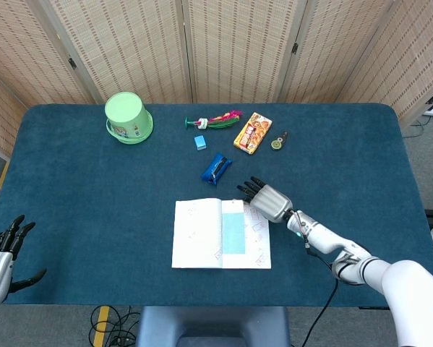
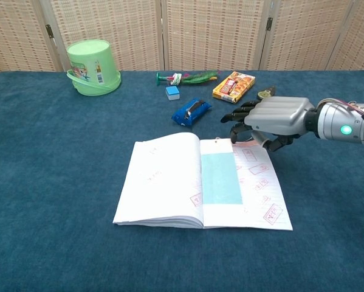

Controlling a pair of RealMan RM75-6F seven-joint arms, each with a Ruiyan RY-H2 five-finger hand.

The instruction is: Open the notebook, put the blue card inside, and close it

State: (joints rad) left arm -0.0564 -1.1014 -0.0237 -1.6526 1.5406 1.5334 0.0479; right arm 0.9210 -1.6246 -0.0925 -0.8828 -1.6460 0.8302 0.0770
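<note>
One right hand (image 2: 271,120), fingers curled, over the open notebook's (image 2: 163,182) top edge.

card (image 2: 220,178) on notebook (image 2: 163,182) right page | right hand (image 2: 268,120) over far corner

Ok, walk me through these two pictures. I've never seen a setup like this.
This is a two-armed robot with metal, human-like hands, working at a table covered in dark blue cloth. One picture looks down from its head; the other looks forward from its chest.

In the middle lies an open white notebook with a light blue card on its right page. The right hand reaches over the page's top corner; whether it grips anything is unclear. The left hand hangs open above the table's near left corner.

Further back sit an upturned green plastic bucket, an orange snack box and a dark blue packet.
</note>
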